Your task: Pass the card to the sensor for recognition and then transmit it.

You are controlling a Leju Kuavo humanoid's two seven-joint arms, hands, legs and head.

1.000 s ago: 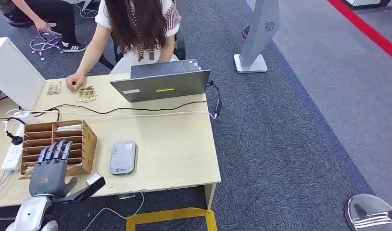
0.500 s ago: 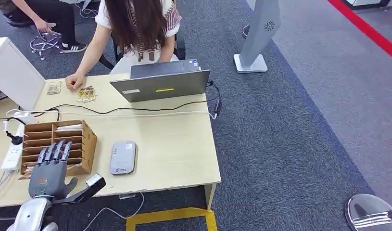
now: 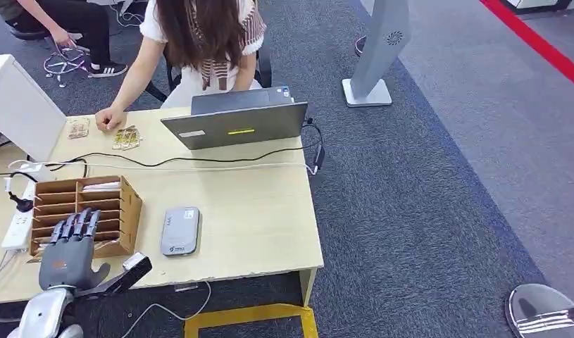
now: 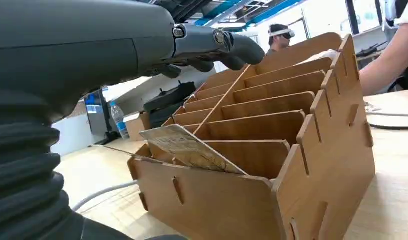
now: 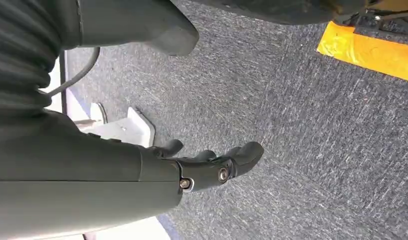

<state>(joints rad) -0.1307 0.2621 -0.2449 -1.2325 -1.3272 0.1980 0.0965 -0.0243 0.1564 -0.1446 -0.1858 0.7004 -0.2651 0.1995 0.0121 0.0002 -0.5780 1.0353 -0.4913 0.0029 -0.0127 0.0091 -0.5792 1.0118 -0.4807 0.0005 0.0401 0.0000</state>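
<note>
Left hand (image 3: pixel 69 253) over slotted wooden card rack (image 3: pixel 83 211) at seven o'clock on pale tabletop (image 3: pixel 248 211) — fingers (image 3: pixel 76 224) apart, empty; worn beige card (image 4: pixel 184 147) in nearest slot. Right hand (image 5: pixel 201 165) hanging over grey carpet (image 5: pixel 302 125) — fingers spread, empty.

The robot's left hand (image 3: pixel 71 248) has a dark grey palm back with a small orange mark, slim dark fingers (image 3: pixel 78 222) with lighter bands, and a thick grey thumb (image 3: pixel 101 272). Below it, the forearm (image 3: pixel 39 315) is smooth silver metal. From the wrist, a grey ribbed cover (image 4: pixel 22 175) leads to a smooth grey shell, with round silver screws (image 4: pixel 178 32) at the finger base. The right hand (image 5: pixel 201 165) looks alike: grey shell, dark fingers, two silver screws (image 5: pixel 222 174), and a thin grey cable (image 5: pixel 76 75) beside its ribbed cover.
</note>
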